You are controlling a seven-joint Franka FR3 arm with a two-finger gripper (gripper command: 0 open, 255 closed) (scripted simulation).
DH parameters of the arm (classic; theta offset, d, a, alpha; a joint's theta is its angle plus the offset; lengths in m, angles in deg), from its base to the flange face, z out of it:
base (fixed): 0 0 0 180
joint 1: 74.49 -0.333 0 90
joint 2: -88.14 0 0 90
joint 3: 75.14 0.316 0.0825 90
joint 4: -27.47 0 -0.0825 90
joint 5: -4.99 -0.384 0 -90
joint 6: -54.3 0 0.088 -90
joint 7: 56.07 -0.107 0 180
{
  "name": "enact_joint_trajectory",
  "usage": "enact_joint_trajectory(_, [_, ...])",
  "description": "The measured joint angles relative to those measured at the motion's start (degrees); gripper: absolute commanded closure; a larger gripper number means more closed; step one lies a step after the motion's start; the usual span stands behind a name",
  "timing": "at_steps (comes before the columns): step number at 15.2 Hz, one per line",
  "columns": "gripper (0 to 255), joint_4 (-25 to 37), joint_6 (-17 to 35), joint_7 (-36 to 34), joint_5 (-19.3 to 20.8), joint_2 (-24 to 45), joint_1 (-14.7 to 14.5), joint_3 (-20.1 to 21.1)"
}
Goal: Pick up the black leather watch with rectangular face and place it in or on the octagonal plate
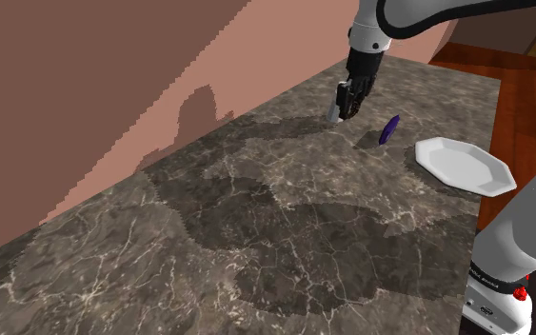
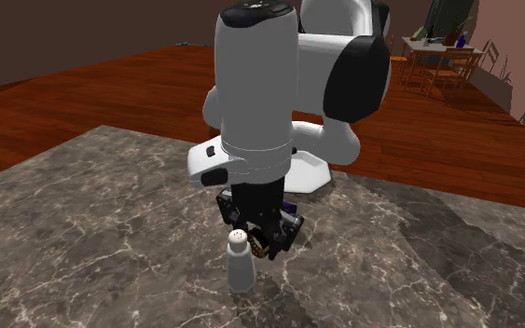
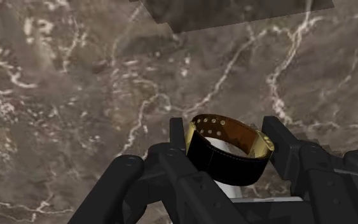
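Watch [image 3: 225, 167], a black band with a gold inner lining and a row of small holes, sits between the two black fingers [image 3: 284, 149] of the gripper [image 3: 227, 143], which are closed in on the band from either side and pinch it. In the wrist view the loop stands open toward the camera, and a white shape shows through it and beneath it; that shape is the white salt shaker. Whether the watch has left the surface I cannot tell.

In the shoulder view the gripper [image 1: 348, 107] hangs low over the far part of the marble counter [image 1: 256, 219], close to the brown wall [image 1: 94, 86], with a white salt shaker [image 1: 335, 114] just beside it. In the second exterior view that shaker [image 2: 241, 266] stands upright on the counter, just in front of the gripper. A small purple object [image 1: 388, 129] stands tilted between the gripper and the white octagonal plate [image 1: 466, 164], which lies flat near the counter's edge, well apart from the watch. Beyond the counter lies a reddish wooden floor [image 2: 111, 102]
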Motion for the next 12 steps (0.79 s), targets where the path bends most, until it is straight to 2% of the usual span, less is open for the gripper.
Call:
enact_joint_trajectory(9, [255, 7.2, -6.9, -0.1, 0.1, 0.3, 0.1, -0.1])
enact_joint_trajectory(12, [255, 7.4, -8.5, 0.0, 0.0, -1.0, 0.1, -0.2])
